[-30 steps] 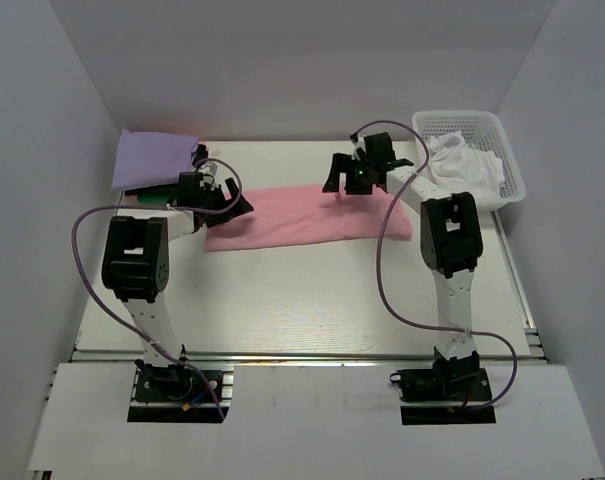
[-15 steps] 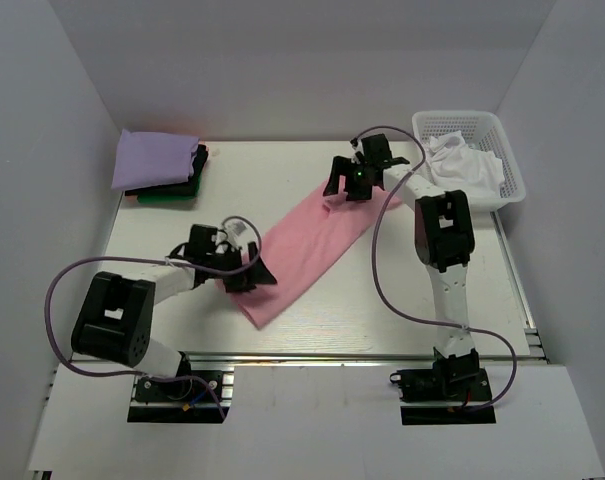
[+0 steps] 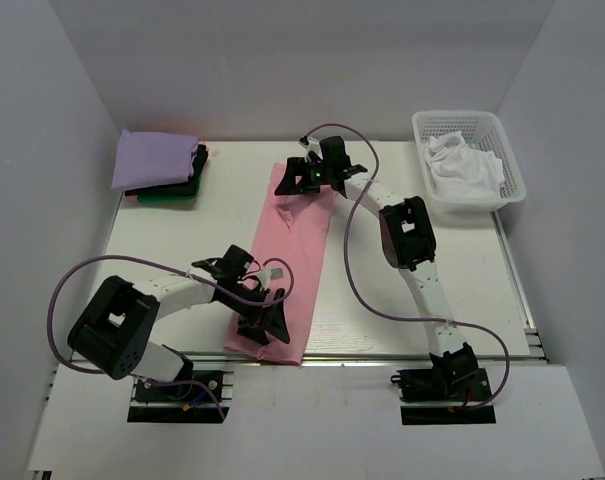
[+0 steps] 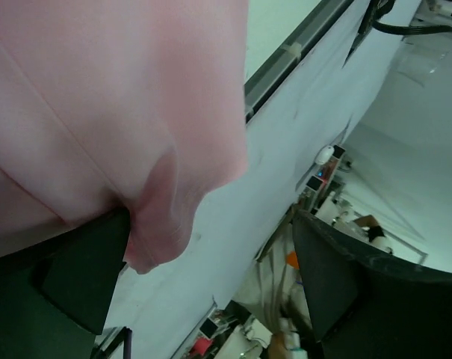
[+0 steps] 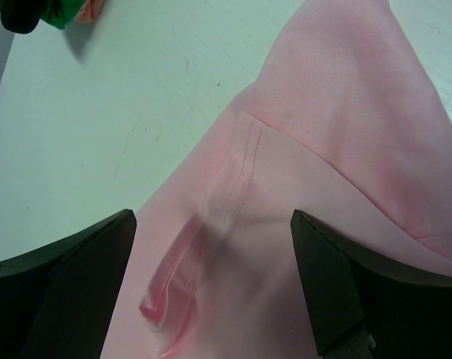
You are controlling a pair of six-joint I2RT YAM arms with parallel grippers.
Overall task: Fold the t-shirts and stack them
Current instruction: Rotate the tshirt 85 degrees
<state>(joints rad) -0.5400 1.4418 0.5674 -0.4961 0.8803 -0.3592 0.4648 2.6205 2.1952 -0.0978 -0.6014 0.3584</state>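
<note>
White walls close in a pale table (image 3: 182, 250) on its left, far and right sides. A metal rail (image 3: 402, 357) runs along the near edge, with a white board (image 3: 312, 415) in front of it where the two arm bases are bolted. The tabletop is bare and matt, with faint scuffs visible in the right wrist view.

The pink t-shirt (image 3: 294, 245) is folded into a long narrow strip. It runs from the far middle of the table down to the near edge, and its near end lies over the rail.

The left gripper (image 3: 264, 322) sits at that near end. In its wrist view the fingers (image 4: 84, 277) are spread wide, and a bunched corner of pink cloth rests against one of them, not pinched.

The right gripper (image 3: 304, 180) is at the far end of the strip. Its fingers (image 5: 69, 262) are also spread wide, with a stitched seam and a small raised fold of the shirt lying between them.

At the far left corner a lavender t-shirt (image 3: 154, 158) tops a stack, with a black t-shirt (image 3: 198, 160) and a green t-shirt (image 3: 162, 198) showing beneath it.

At the far right a white lattice basket (image 3: 502, 150) holds crumpled white cloth (image 3: 462, 168), well apart from the pink shirt.
</note>
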